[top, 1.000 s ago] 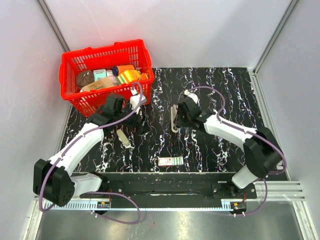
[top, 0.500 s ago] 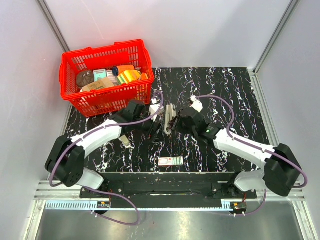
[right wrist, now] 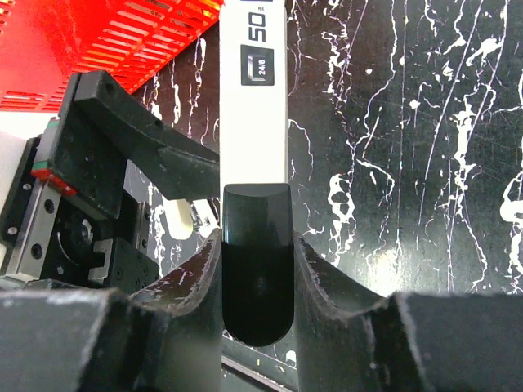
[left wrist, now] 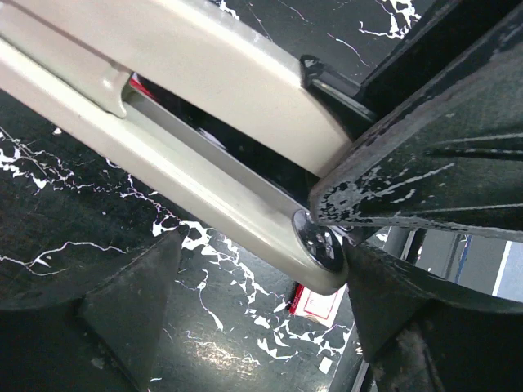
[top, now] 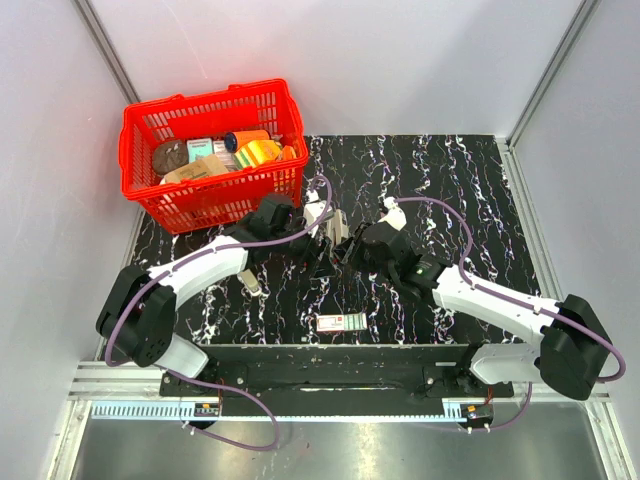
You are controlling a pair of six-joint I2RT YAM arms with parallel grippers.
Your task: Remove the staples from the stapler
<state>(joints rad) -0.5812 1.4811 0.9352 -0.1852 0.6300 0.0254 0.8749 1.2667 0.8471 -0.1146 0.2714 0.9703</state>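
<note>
The stapler (top: 337, 228) is slim and pale beige, held above the black marbled table at its middle. My right gripper (top: 347, 243) is shut on it. In the right wrist view both fingers press the stapler's black end (right wrist: 257, 269), and the pale top (right wrist: 255, 98), printed "50" and "24/6", points away. My left gripper (top: 322, 246) is open right beside it. In the left wrist view the stapler (left wrist: 188, 106) crosses the frame, its top and base slightly apart. Its riveted end (left wrist: 323, 249) lies between my spread left fingers (left wrist: 122, 302), close to the right one.
A red basket (top: 150, 125) full of items stands at the back left and also shows in the right wrist view (right wrist: 122, 37). A flat white box (top: 342, 322) with green-and-red print lies near the front edge. A small pale object (top: 247, 276) lies on the table under my left arm.
My left gripper has swung right, from beside the basket to the stapler. My right gripper has carried the stapler a little left and nearer, so that the two grippers meet.
</note>
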